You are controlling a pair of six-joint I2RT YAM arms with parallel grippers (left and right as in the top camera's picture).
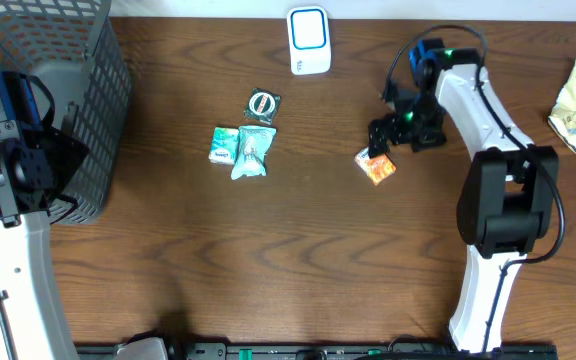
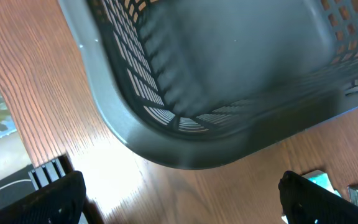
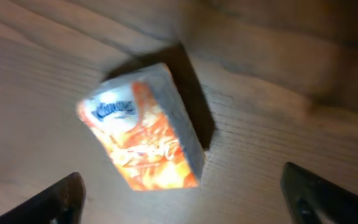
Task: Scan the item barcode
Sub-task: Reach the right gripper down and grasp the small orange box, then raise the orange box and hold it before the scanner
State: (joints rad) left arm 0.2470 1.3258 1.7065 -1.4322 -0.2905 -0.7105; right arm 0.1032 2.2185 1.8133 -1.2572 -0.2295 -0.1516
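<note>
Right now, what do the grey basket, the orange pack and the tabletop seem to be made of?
Basket: likely moulded plastic, matte grey; lattice walls and a rounded one-piece corner.
Orange pack: printed wrapper over a boxy shape, probably film or coated paper; blur leaves it open.
Tabletop: dark wood grain with a soft sheen, solid wood or laminate, cannot tell which.

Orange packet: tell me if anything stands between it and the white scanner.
Nothing visible does. The straight path from the orange packet to the white scanner is open; the teal packets lie off to the side.
</note>
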